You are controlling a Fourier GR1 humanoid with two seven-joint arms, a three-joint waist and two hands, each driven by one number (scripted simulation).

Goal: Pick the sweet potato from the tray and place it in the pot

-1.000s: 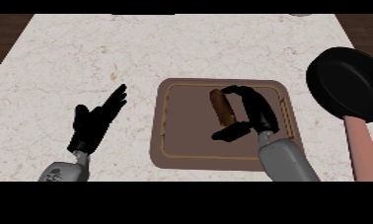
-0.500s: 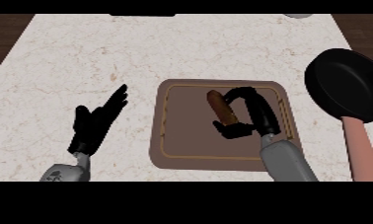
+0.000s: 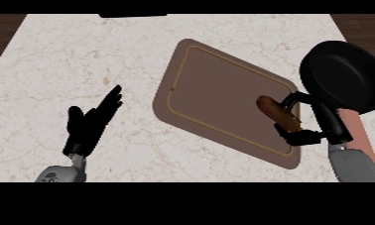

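Left hand (image 3: 89, 125): I see an all-black hand with slim, tapered fingers and a shorter, thicker thumb.
Left forearm (image 3: 62, 173): I see a grey, rounded casing with a darker circular marking near the wrist; only a short length shows.
Right hand (image 3: 316, 120): I see black, thin segmented fingers on a narrow black wrist section.
Right forearm (image 3: 354, 164): I see smooth plain grey, wider than the wrist, with no visible cables or screws.
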